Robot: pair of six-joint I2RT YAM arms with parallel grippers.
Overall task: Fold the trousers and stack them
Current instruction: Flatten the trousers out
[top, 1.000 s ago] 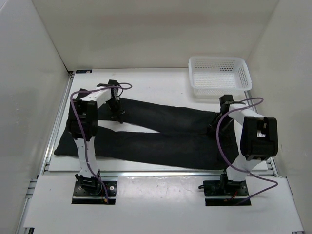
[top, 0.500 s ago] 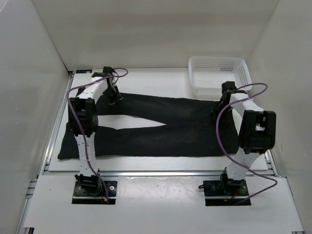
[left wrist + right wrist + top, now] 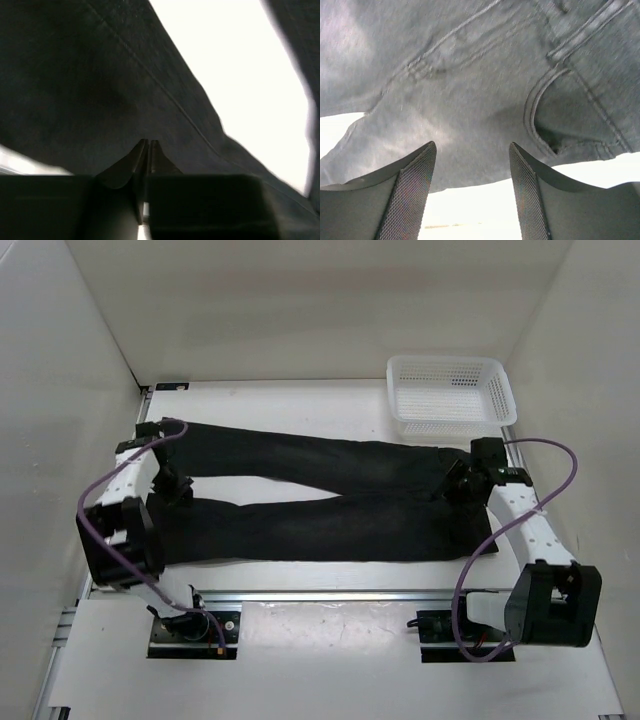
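The trousers [image 3: 330,505] lie flat across the surface [image 3: 300,410] from 9 to 3 o'clock, waist at 3 o'clock and the two legs splaying into a narrow V toward 9 o'clock. That splay looks like the main hazard: a fold begun now would likely come out crooked, one leg poking past the other. The right gripper [image 3: 471,144] hovers over the waist by a pocket opening, jaws apart and empty. A shallow pinch there could catch only the pocket lip or the top layer, so the cloth would peel open when lifted. The left gripper [image 3: 148,144] sits over a leg with jaws together and no cloth seen between them, so it must open before any grasp. The leg ends reach the 9 o'clock edge and might slip off. The white mesh basket [image 3: 450,428] stands at 1 o'clock, near the waist. No brand, label or writing can be read.
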